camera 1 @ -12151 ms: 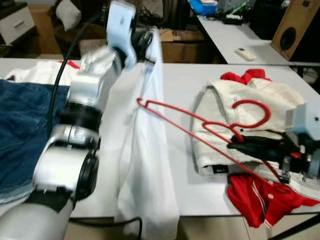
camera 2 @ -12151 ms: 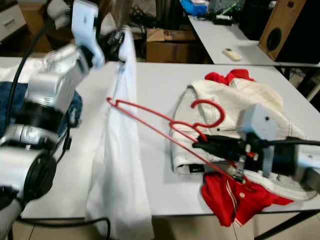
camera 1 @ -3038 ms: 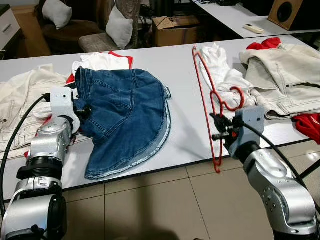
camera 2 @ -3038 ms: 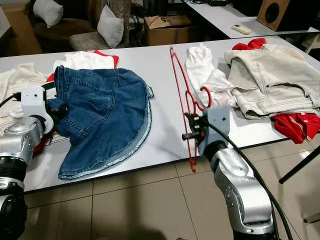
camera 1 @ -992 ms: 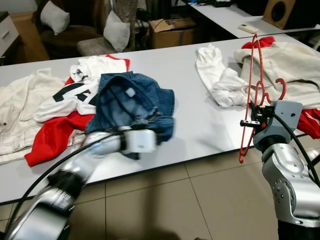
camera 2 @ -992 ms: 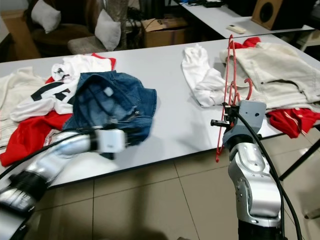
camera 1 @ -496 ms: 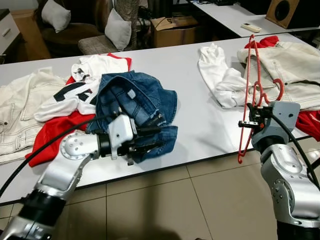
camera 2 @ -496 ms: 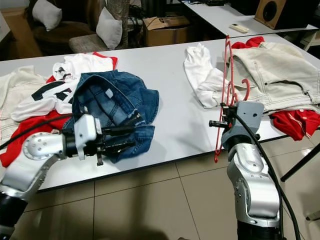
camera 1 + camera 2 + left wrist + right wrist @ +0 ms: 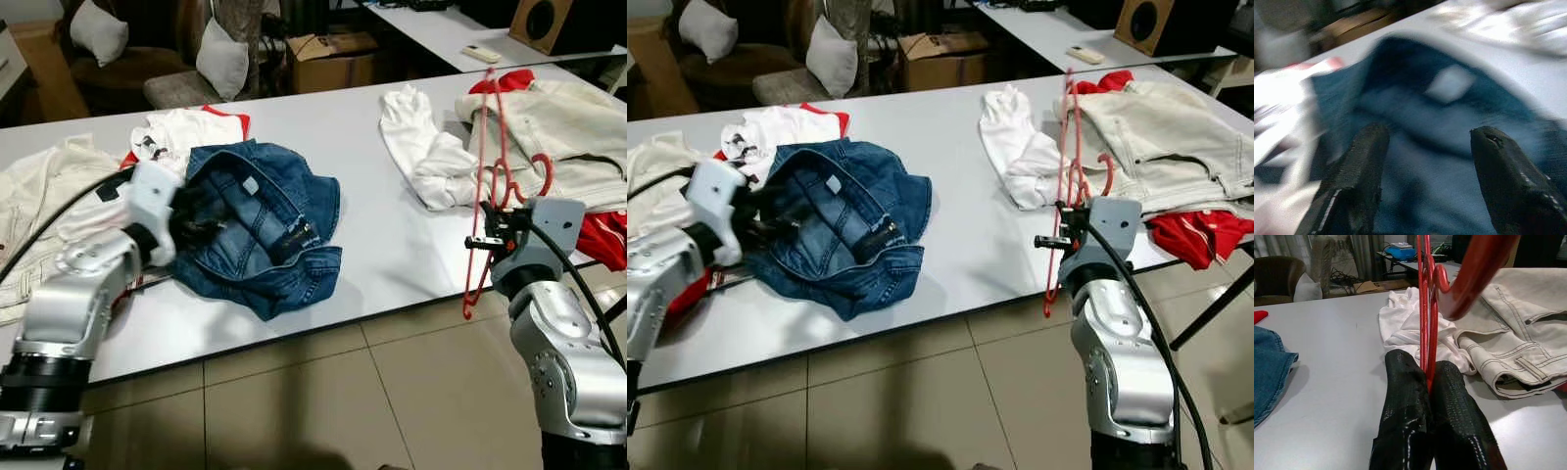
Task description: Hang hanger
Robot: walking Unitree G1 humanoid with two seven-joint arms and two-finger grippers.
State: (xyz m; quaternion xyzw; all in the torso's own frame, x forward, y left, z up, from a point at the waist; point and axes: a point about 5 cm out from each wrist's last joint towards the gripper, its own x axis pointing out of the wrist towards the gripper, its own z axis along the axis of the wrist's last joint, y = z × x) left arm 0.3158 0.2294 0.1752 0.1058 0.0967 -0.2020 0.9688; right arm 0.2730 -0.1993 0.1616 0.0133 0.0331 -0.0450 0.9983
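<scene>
A: Right wrist view: the right gripper (image 9: 1431, 377) has its two fingers pinched tight on the red hanger (image 9: 493, 176), held upright off the table's (image 9: 362, 157) near edge, hook by the white shirt (image 9: 423, 157).

B: And the other arm?

A: The left gripper (image 9: 1425, 147) is spread wide, fingers hovering just over the crumpled denim skirt (image 9: 260, 225), gripping nothing.

B: So which step?

A: I'd judge it's about to seize the skirt. Next it should close on the waistband and lift it toward the hanger; loose folds may slip.
</scene>
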